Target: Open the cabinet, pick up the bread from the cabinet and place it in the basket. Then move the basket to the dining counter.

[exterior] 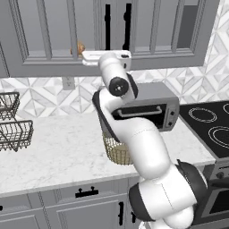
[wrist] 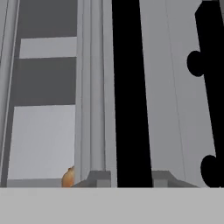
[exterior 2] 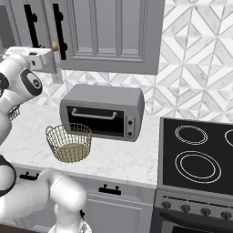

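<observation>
The grey wall cabinet (exterior: pixel 49 40) is slightly open, with glass-front doors. In the hand view my gripper (wrist: pixel 130 177) is shut on its long black bar handle (wrist: pixel 131 87), one fingertip against each side of the bar. From the left base view my white hand (exterior: pixel 107 58) sits at the lower end of that handle (exterior: pixel 107 24). The bread (exterior: pixel 79 48) is a small golden bun behind the glass, left of the held handle (wrist: pixel 68 178). On the marble worktop below stands the round tan wire basket (exterior 2: pixel 69 142), partly hidden by my arm in the left base view (exterior: pixel 117 153). The dining counter is out of view.
A grey toaster oven (exterior 2: pixel 102 111) stands right behind the basket. Beyond the worktop's right edge lies a black cooktop (exterior 2: pixel 200 154). Dark wire racks (exterior: pixel 13 129) sit at the far left of the worktop. A second black handle (wrist: pixel 210 87) runs beside the held one.
</observation>
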### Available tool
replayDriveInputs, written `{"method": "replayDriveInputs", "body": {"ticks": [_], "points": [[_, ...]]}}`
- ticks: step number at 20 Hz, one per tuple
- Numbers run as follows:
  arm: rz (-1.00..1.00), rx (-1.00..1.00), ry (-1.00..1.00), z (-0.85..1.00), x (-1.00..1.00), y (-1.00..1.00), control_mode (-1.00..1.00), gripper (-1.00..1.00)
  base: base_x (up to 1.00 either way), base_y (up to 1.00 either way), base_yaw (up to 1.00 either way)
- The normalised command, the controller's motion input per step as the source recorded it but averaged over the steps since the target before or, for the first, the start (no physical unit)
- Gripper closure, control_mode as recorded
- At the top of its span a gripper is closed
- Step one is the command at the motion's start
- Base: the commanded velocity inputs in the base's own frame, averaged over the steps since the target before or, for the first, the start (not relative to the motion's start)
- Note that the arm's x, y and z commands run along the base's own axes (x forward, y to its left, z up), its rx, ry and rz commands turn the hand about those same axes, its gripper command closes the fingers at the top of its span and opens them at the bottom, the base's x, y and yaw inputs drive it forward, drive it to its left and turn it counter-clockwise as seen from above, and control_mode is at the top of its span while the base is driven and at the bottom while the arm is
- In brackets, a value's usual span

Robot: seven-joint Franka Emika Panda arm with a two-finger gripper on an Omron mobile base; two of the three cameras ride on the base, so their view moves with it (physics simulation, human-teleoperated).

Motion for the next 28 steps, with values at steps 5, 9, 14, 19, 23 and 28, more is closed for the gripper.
{"method": "replayDriveInputs", "body": {"ticks": [5,9,14,19,23,28], "points": [[0.02,-0.06,0.02,0.11,-0.57,0.69,-1.00,1.00,0.00,0.00,0.00],[0.00,-0.05,0.08,0.04,-0.52,0.81,-1.00,1.00,0.00,0.00,0.00],[0.00,-0.02,0.11,0.06,-0.60,0.87,-1.00,1.00,0.00,0.00,0.00],[-0.07,-0.04,0.09,0.06,-0.60,0.92,-1.00,1.00,0.00,0.00,0.00],[-0.12,-0.06,0.05,0.00,-0.63,1.00,-1.00,1.00,0.00,0.00,0.00],[-0.12,-0.07,0.04,0.00,-0.65,1.00,-1.00,1.00,0.00,0.00,0.00]]}}
